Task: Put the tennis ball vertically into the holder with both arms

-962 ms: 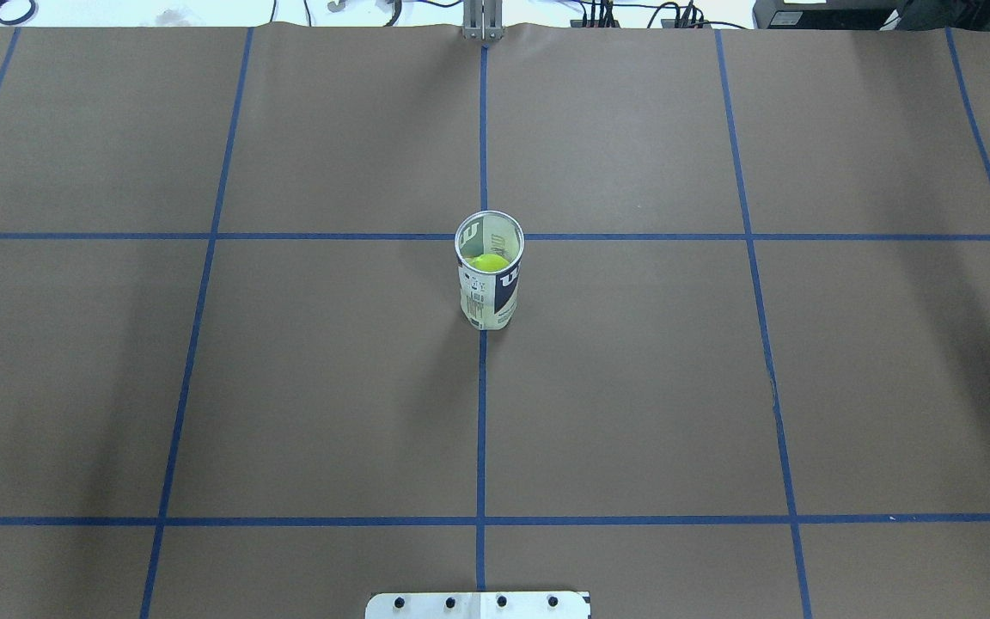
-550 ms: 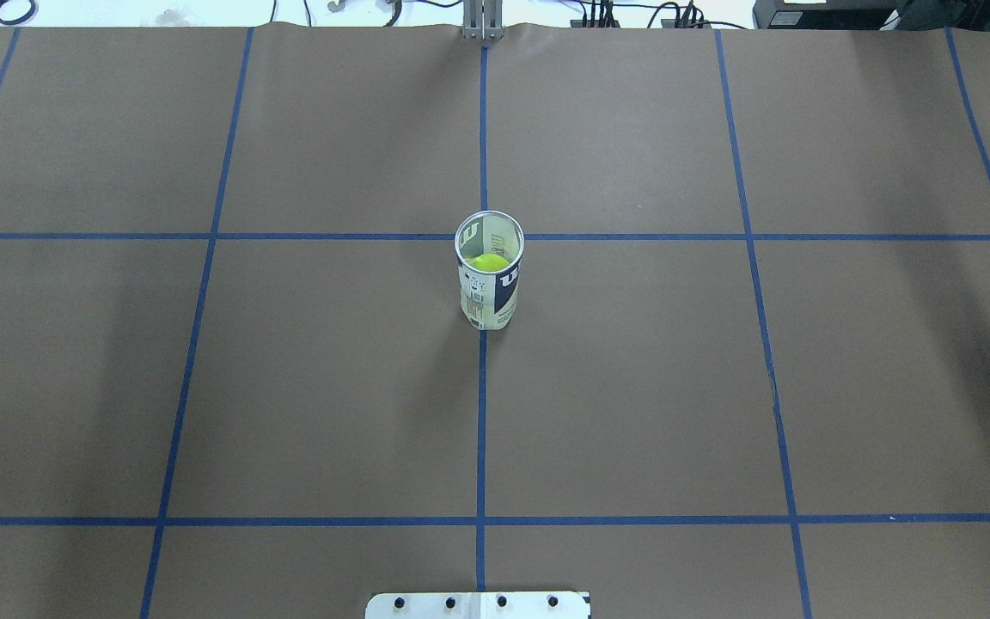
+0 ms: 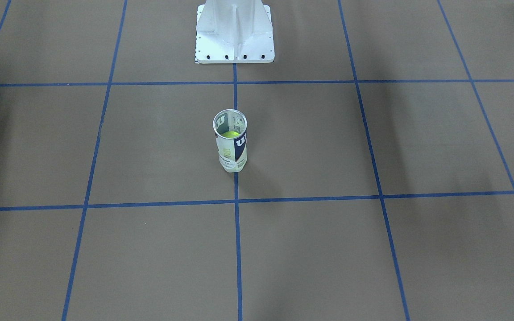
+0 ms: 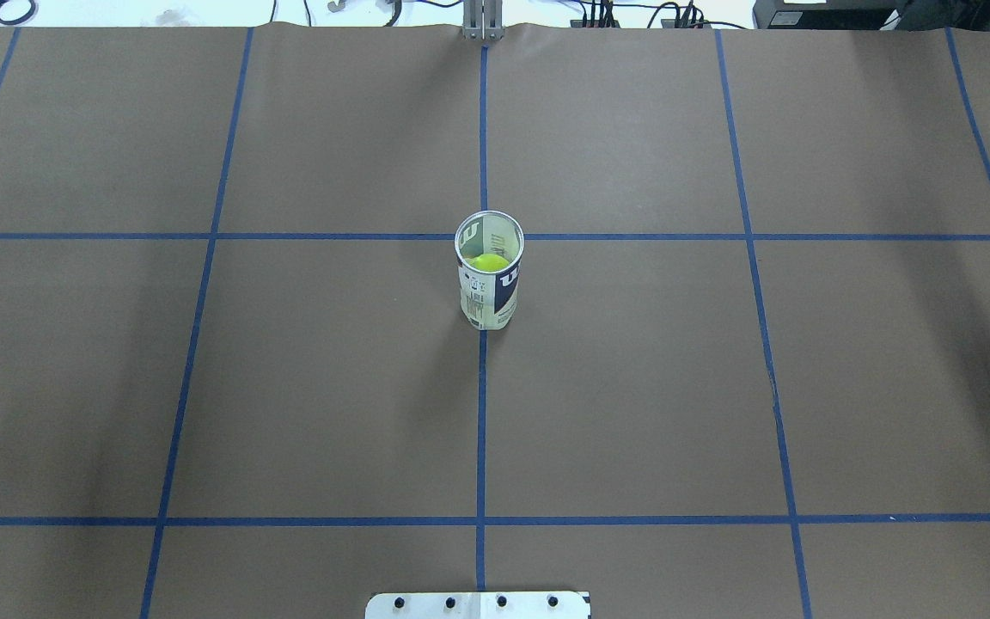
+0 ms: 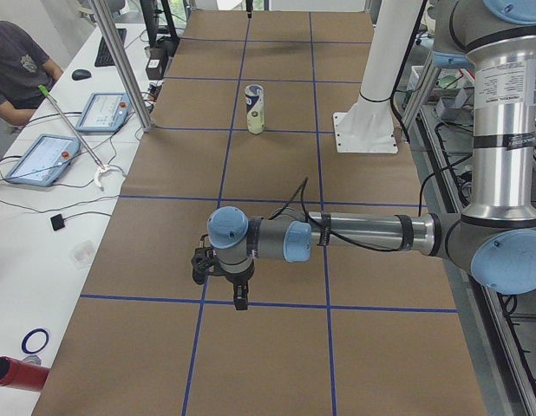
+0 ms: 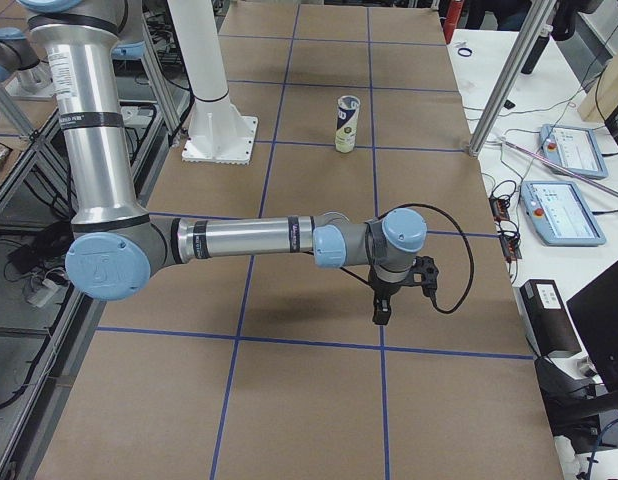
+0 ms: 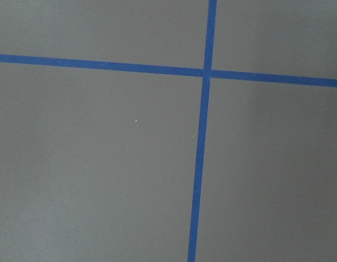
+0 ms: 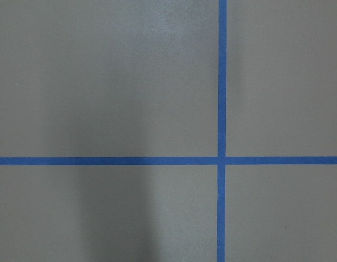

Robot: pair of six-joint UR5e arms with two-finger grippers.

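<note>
Nothing is shifting since a second ago. Your left pincer [image 5: 238, 295] is hanging over bare bench [image 4: 203, 387], well apart from the holder [image 4: 489, 292]. The holder is standing upright at the overhead frame's centre, with the tennis ball [image 4: 488, 261] sitting inside. The right pincer [image 6: 381, 308] is likewise parked clear, probably after release. You cannot tell whether either is apart or together.
</note>
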